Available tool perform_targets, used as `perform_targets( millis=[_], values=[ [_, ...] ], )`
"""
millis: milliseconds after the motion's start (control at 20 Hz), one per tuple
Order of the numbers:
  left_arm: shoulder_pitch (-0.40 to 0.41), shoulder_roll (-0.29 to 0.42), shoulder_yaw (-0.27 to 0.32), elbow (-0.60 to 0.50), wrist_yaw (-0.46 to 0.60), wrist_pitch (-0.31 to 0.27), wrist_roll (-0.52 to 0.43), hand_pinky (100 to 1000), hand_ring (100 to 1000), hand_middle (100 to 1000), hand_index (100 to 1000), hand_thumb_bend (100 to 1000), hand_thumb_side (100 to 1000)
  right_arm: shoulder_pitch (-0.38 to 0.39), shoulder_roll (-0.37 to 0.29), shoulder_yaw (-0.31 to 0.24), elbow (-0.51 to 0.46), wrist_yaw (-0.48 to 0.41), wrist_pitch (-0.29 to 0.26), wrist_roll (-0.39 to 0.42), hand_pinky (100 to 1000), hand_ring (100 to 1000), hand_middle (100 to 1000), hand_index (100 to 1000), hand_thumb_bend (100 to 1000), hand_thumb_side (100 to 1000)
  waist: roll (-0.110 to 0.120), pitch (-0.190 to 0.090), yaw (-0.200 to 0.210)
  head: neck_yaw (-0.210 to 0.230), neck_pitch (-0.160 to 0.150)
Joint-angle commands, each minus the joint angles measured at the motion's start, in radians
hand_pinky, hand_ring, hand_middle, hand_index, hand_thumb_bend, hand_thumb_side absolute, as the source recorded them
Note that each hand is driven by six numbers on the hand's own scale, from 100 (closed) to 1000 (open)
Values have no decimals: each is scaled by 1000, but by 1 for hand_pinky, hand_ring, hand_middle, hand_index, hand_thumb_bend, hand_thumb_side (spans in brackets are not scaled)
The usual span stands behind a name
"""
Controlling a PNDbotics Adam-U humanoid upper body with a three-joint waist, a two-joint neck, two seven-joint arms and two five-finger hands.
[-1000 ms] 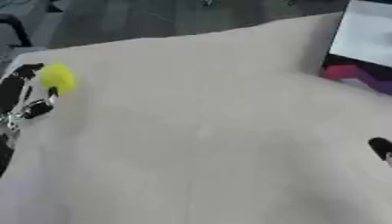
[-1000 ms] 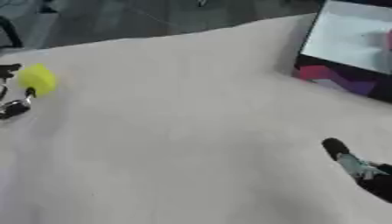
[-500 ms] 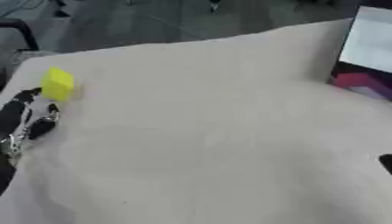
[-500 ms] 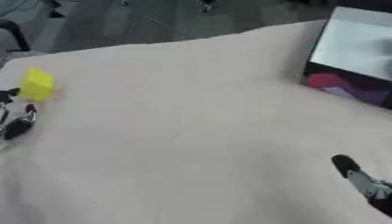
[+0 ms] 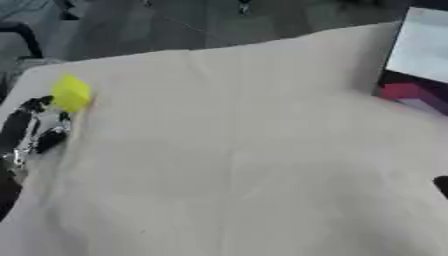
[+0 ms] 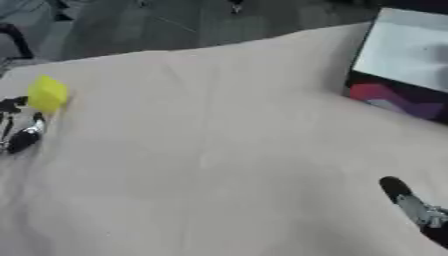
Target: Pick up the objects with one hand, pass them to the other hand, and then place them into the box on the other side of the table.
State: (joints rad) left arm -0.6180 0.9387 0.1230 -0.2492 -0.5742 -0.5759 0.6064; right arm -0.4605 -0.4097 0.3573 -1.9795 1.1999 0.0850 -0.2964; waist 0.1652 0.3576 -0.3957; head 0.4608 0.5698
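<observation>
A small yellow block (image 5: 70, 92) lies on the beige tablecloth near the table's far left edge. My left hand (image 5: 29, 131) lies just below it at the left edge, its fingers relaxed and pointing up toward the block. One fingertip (image 5: 35, 104) is right beside the block, and I cannot tell whether it touches. The box (image 6: 408, 56) stands at the far right, white inside with a dark wall that shows pink and purple. My right hand (image 6: 409, 204) shows at the lower right corner with a straight finger pointing up, holding nothing.
The beige cloth (image 5: 236, 150) covers the whole table, with creases running down its middle. Beyond the far edge is dark floor, with a chair leg (image 5: 26, 37) at the upper left.
The whole picture has shifted only slightly, so the camera has hardly moved. My left hand's fingers are still close to the yellow block. The right hand stays at the lower right.
</observation>
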Motion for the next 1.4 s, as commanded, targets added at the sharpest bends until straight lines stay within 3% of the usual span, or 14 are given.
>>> perform_targets(
  millis=[50, 400, 650, 950, 1250, 1400],
  values=[
    [-13, 50, 18, -38, 38, -88, 27, 710, 748, 754, 887, 100, 675, -5, -16, -12, -20, -5, -2, 1, 629, 797, 1000, 841, 642, 512, -6, -32, 7, -4, 4],
    [-18, 49, 41, -71, 119, -95, 2, 716, 767, 761, 881, 100, 824, -2, -13, -12, -20, -8, -3, 3, 623, 796, 1000, 840, 656, 502, -6, -28, 6, 4, -4],
    [-19, 49, 39, -67, 164, -119, 41, 722, 773, 762, 880, 100, 792, -4, -2, -10, -20, -13, -1, -2, 615, 794, 1000, 838, 673, 488, 0, -9, -3, 17, -20],
    [-19, 49, 15, -30, 138, -109, 66, 714, 762, 751, 877, 100, 705, -7, 8, -7, -20, -20, 1, -8, 607, 792, 1000, 835, 688, 476, 7, 8, -20, 31, -33],
    [-31, 41, 14, -33, 144, -127, 58, 689, 735, 720, 851, 100, 835, -5, 11, -7, -20, -23, 1, -9, 606, 792, 1000, 832, 691, 477, 11, 9, -27, 31, -34],
    [-36, 36, 19, -50, 151, -138, 28, 685, 729, 711, 846, 100, 852, -5, 11, -7, -20, -24, 1, -9, 607, 792, 1000, 833, 689, 478, 11, 7, -27, 27, -33]
  ],
)
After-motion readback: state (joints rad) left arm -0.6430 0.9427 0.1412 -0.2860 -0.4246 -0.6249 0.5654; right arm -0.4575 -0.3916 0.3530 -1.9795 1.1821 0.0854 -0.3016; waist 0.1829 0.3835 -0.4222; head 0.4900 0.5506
